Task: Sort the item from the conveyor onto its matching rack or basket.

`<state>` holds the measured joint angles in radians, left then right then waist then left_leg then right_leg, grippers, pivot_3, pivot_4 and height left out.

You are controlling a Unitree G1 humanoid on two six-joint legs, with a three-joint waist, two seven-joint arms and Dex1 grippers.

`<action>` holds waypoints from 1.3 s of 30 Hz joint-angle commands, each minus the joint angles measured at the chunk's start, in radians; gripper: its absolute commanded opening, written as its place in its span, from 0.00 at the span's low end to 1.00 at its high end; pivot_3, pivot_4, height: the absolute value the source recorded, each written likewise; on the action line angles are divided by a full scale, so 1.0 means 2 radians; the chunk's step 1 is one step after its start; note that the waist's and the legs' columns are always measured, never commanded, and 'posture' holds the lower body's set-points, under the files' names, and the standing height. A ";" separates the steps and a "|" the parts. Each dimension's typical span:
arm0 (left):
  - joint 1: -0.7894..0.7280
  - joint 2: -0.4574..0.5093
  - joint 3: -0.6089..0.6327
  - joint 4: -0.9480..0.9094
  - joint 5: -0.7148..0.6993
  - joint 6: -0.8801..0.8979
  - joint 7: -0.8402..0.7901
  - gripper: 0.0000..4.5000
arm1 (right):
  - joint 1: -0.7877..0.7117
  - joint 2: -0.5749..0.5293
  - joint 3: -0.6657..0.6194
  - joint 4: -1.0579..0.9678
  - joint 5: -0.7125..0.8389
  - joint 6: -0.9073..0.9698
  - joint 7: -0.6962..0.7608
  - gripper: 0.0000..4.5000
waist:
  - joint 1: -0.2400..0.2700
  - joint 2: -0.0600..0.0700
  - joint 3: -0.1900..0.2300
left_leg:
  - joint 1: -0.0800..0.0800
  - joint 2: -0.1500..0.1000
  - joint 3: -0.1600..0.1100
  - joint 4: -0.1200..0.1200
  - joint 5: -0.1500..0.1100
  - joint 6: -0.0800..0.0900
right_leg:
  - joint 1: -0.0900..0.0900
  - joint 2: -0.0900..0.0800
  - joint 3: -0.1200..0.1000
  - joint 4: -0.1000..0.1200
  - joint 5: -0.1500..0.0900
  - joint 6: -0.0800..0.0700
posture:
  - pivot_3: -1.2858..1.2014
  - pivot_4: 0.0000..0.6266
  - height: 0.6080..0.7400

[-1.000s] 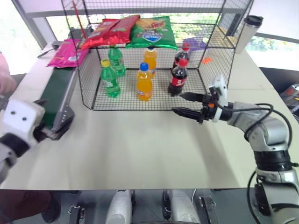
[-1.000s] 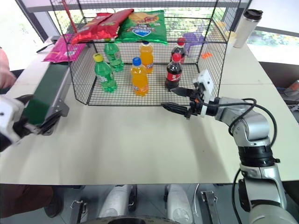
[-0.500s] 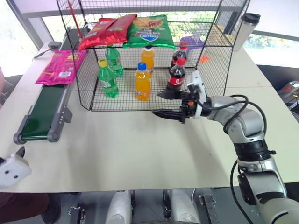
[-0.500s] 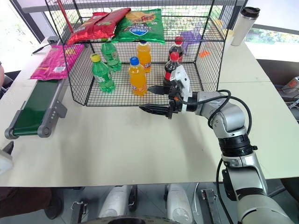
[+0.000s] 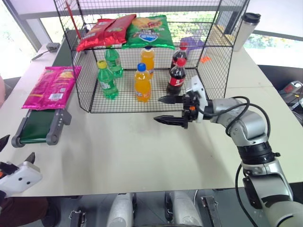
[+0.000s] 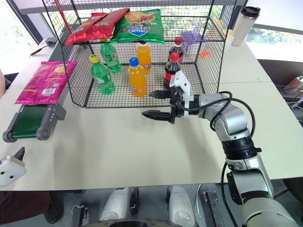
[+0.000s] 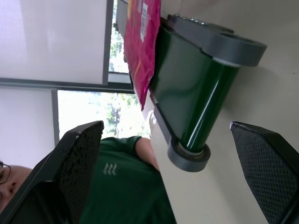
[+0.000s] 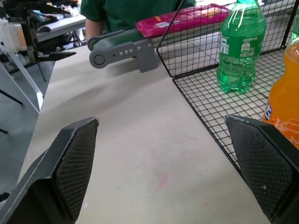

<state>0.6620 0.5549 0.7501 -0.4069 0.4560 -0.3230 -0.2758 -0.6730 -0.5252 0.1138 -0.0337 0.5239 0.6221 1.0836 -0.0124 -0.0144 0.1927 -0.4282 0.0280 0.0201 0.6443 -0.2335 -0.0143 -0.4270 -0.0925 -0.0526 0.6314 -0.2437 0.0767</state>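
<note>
The item, a magenta-pink crisp bag [image 5: 49,86], lies flat on the conveyor [image 5: 35,130], whose dark green belt runs along the table's left side. The bag covers the belt's middle, short of the near end roller [image 7: 196,93]. The black wire rack [image 5: 118,111] stands at the table's back centre. My left gripper [image 5: 16,149] hangs open off the table's near left corner, pointing at the conveyor's near end with nothing between its fingers [image 7: 79,158]. My right gripper [image 5: 157,109] is open in front of the rack's lower floor, pointing left, holding nothing.
Red crisp bags [image 5: 102,33] and a green crisp bag [image 5: 147,32] lie on the rack's upper shelf. Green [image 5: 106,80], orange [image 5: 142,84] and cola [image 5: 176,78] bottles stand on its floor. A tumbler [image 5: 241,30] stands back right. A person in a green shirt [image 7: 121,186] is beside the conveyor.
The pink bag has travelled along the belt toward its near end. My left hand has dropped and pulled back to the table's near left corner. My right gripper has shifted slightly left.
</note>
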 commanded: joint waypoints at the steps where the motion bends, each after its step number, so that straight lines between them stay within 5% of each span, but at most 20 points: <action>1: 0.000 0.001 -0.003 -0.002 0.004 -0.002 0.005 1.00 | 0.001 -0.004 -0.010 -0.018 0.002 -0.007 0.000 0.99 | 0.000 0.000 0.000 | 0.000 0.000 0.000 0.000 0.000 0.000 | 0.000 0.000 0.000 0.000 0.000 0.000 | 0.52 0.24 1.00; 27: -0.016 0.018 -0.033 0.038 -0.003 0.002 -0.003 1.00 | 0.018 -0.005 -0.014 -0.028 -0.002 -0.012 -0.021 0.99 | 0.001 0.000 0.000 | 0.000 0.001 0.000 0.001 0.000 0.000 | 0.000 0.002 0.000 0.000 0.001 0.000 | 0.52 0.24 1.00; 31: -0.043 0.038 -0.044 0.054 -0.005 0.007 -0.006 0.74 | 0.021 -0.005 -0.015 -0.031 -0.002 -0.012 -0.026 1.00 | 0.000 0.000 0.000 | 0.000 0.002 0.000 0.001 0.000 0.000 | 0.000 0.002 0.000 0.001 0.001 -0.001 | 0.52 0.24 1.00; 38: -0.065 0.052 -0.046 0.058 -0.019 0.015 -0.012 0.04 | 0.023 -0.005 -0.014 -0.033 -0.003 -0.015 -0.030 1.00 | 0.000 0.000 0.000 | 0.000 0.002 0.000 0.001 0.000 0.000 | 0.000 0.003 0.000 0.001 0.002 0.000 | 0.52 0.24 1.00; 39: -0.063 0.047 -0.042 0.051 -0.027 0.018 -0.013 0.00 | 0.023 -0.005 -0.014 -0.032 -0.004 -0.015 -0.031 1.00 | 0.000 0.000 0.000 | 0.000 0.002 0.000 0.001 0.000 0.000 | 0.000 0.003 0.000 0.001 0.002 0.000 | 0.52 0.24 1.00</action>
<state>0.5286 0.6543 0.6404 -0.2766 0.4327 -0.2924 -0.3020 -0.6258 -0.5296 0.1092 -0.0551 0.5144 0.6090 1.0259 -0.0130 -0.0146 0.1926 -0.4273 0.0320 0.0205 0.6462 -0.2335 -0.0143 -0.4268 -0.0874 -0.0523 0.6328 -0.2403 0.0769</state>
